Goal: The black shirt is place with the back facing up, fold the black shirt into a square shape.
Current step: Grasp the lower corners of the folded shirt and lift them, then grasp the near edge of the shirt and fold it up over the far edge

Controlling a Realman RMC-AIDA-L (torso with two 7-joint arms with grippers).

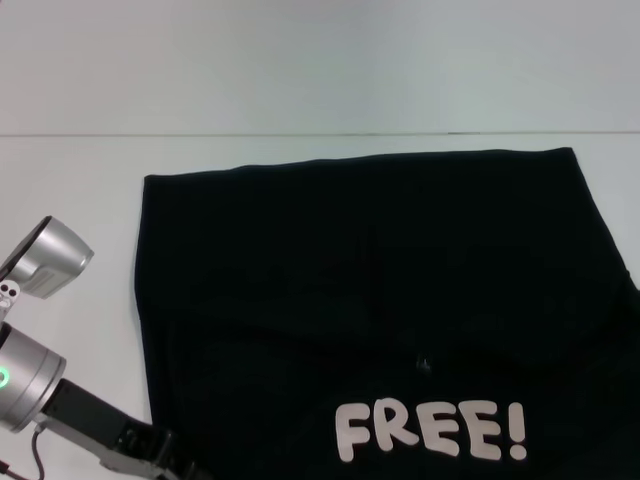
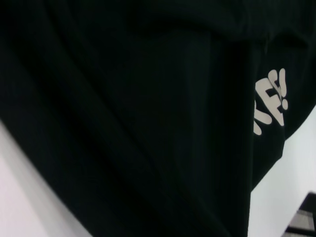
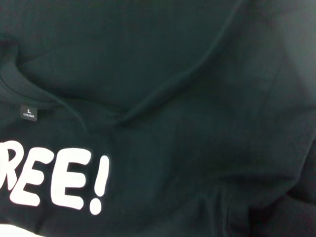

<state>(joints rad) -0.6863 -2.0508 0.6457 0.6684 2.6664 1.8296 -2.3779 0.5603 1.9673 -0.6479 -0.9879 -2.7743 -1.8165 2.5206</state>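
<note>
The black shirt (image 1: pixel 370 290) lies spread on the white table (image 1: pixel 300 70), filling the middle and right of the head view. Its near part shows white "FREE!" lettering (image 1: pixel 430 432). My left arm comes in at the lower left, and its gripper (image 1: pixel 150 452) sits at the shirt's near left corner, at the picture's bottom edge. The left wrist view looks across creased black shirt cloth (image 2: pixel 148 113) with part of the lettering (image 2: pixel 270 101). In the right wrist view I see the shirt's collar with a small size label (image 3: pixel 29 112) above the lettering (image 3: pixel 59 183). My right gripper is out of sight.
White table surface runs along the far side and down the left of the shirt. The table's back edge (image 1: pixel 320 134) crosses the head view. A grey and black object (image 2: pixel 303 219) shows at a corner of the left wrist view.
</note>
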